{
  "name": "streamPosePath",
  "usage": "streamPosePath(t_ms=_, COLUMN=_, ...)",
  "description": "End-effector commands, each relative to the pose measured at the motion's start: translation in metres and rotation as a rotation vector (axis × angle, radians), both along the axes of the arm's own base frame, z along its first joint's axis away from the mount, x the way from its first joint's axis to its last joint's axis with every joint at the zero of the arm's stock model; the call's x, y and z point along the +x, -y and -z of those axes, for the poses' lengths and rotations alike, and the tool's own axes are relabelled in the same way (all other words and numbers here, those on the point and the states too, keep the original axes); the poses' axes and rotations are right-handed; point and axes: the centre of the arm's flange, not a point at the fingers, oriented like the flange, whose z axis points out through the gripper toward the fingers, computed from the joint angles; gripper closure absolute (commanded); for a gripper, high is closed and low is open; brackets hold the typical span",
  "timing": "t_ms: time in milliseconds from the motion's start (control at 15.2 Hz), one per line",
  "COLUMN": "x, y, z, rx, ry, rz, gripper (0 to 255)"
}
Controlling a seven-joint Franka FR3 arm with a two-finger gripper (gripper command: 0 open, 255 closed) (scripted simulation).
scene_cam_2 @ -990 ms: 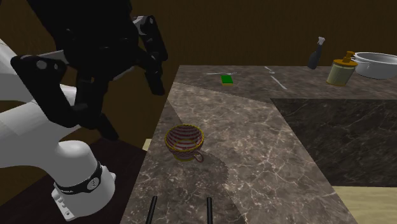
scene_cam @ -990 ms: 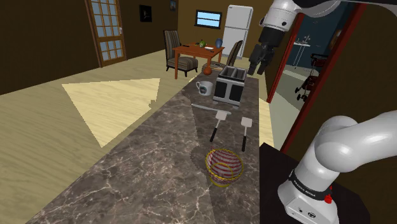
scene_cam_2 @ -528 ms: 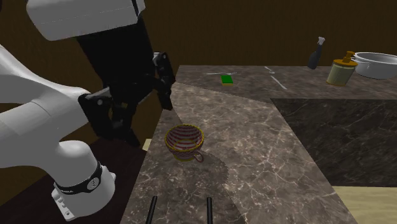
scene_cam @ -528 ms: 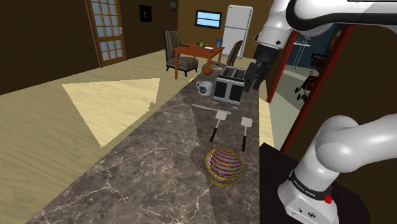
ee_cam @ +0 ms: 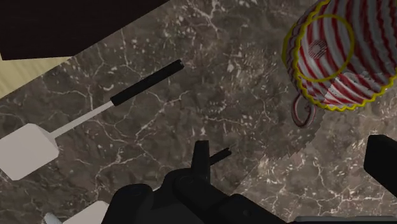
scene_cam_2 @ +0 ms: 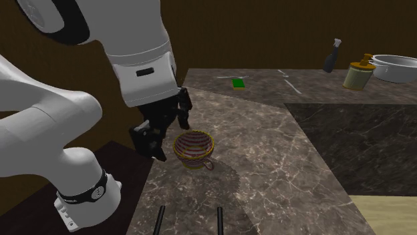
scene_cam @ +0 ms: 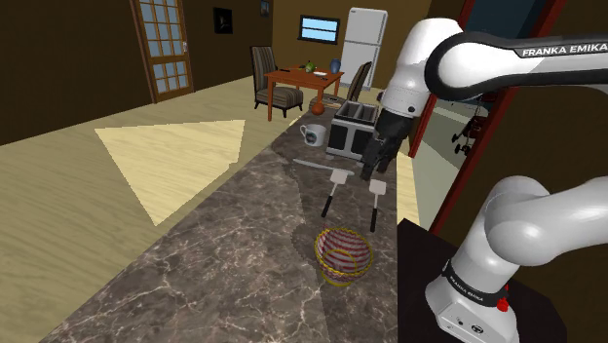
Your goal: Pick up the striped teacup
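Dark marble bench (scene_cam: 224, 255) running the length of a house-type room, with a dining table (scene_cam: 304, 78) and a fridge (scene_cam: 364, 34) way off at the far end. So how far along is the pickup? Early days, I'd say.

The striped teacup (scene_cam: 342, 254) sits upright on the bench, close to the edge by the robot's stand. It has red and white stripes and a yellow rim, and nothing is touching it. So the actual grab hasn't happened.

The gripper (scene_cam: 375, 164) hangs in the air over the two spatulas (scene_cam: 335, 185), further along the bench than the cup, on the toaster (scene_cam: 352, 130) side. Its fingers are spread wide with nothing between them. In the wrist view the gripper (ee_cam: 289, 153) looks down at bare marble. The teacup (ee_cam: 334, 54) is off to one side of the gap rather than in it, and its little handle (ee_cam: 304, 111) sticks out on the side nearer the fingers.

From the second exterior view the gripper (scene_cam_2: 170, 133) looks like it's right beside the teacup (scene_cam_2: 194, 147). I reckon that's mostly the angle, because the shoulder view puts it clearly above and apart.

What's left, as I read it, is basically everything that counts:
- get centred over the cup
- come down so a wall of it sits between the fingers
- squeeze
- lift
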Motion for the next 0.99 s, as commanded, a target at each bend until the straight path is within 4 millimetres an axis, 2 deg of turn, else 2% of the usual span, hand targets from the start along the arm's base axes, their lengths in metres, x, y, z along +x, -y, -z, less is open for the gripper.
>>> streamPosePath(t_ms=0, x=-0.008, y=-0.017, z=0.024, rx=0.003, ry=-0.006, rz=0.0, gripper=0)
streamPosePath(t_ms=528, x=-0.033, y=-0.075, z=0.106, rx=0.013, ry=-0.033, rz=-0.008, gripper=0)
streamPosePath(t_ms=924, x=-0.034, y=-0.075, z=0.134, rx=0.013, ry=-0.033, rz=-0.009, gripper=0)
